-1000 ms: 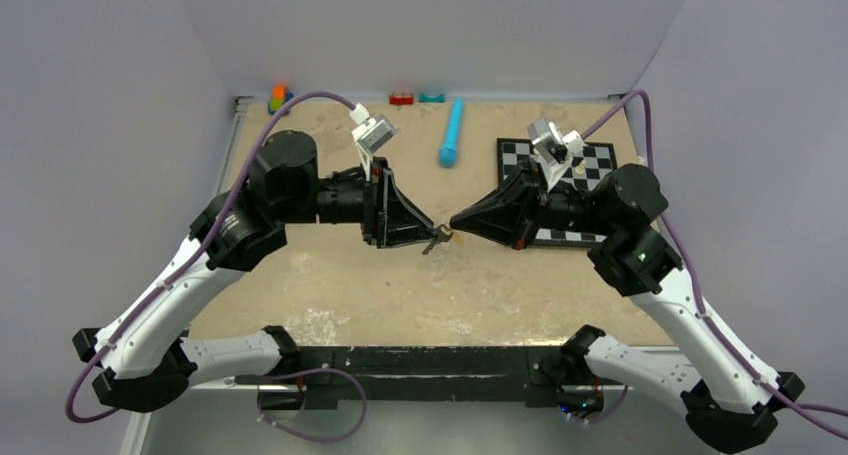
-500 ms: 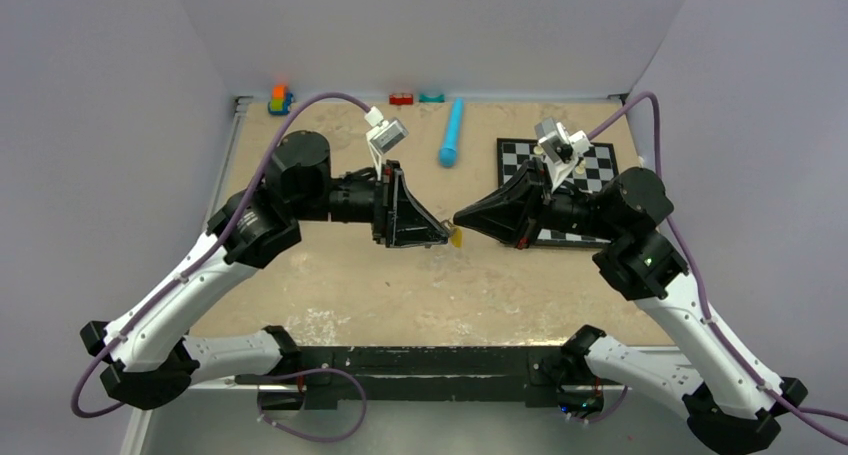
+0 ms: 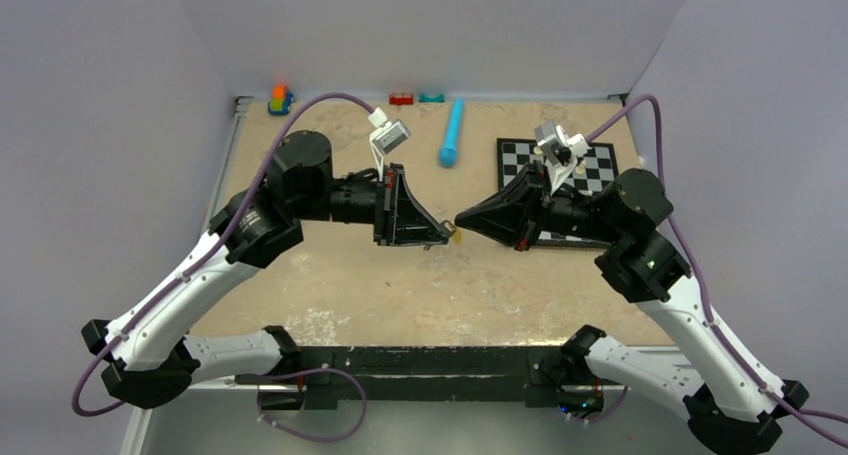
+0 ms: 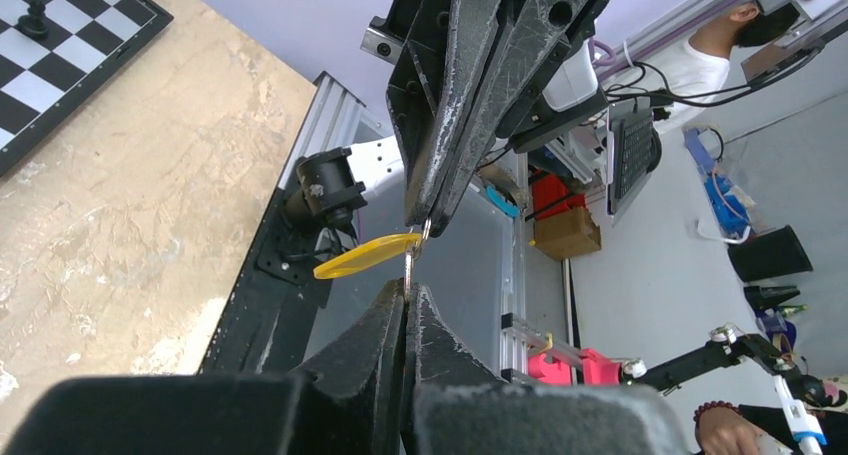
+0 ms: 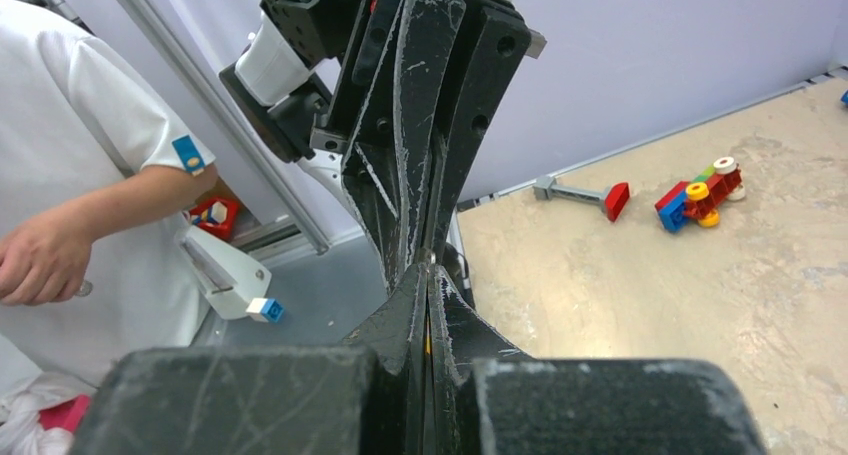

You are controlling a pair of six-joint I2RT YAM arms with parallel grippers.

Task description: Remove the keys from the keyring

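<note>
1. The left gripper (image 4: pixel 410 295) was pressed fully shut. Its two fingers met on the lower end of the silvery-grey key (image 4: pixel 407 267), which stood edge-on as a thin metal sliver rising out of the pinch.
2. Just above, the top of that key met the keyring (image 4: pixel 425 231), a small wire loop. The plastic key (image 4: pixel 365 257) tag hung from the same loop and stuck out sideways as a flat yellow blade, gripped by neither arm.
3. Beyond the ring, the right gripper (image 4: pixel 428 213) came in from the opposite side. Its fingers were likewise closed, with the ring at their tips (the exact bite was too small to make out).
4. Seen from above, the two gripper tips almost touched, and the cluster was held in the air over the middle of the table (image 3: pixel 340 285).
5. Farther back lay a chessboard (image 3: pixel 603 160) behind the right arm and a blue tube (image 3: pixel 451 135) toward the far edge, both well apart from the work.
6. Judged from this, no key had come off yet and both key and tag looked threaded on the loop. The opposing hold was set. All of the removal remained: working the silvery key off the coil.
</note>
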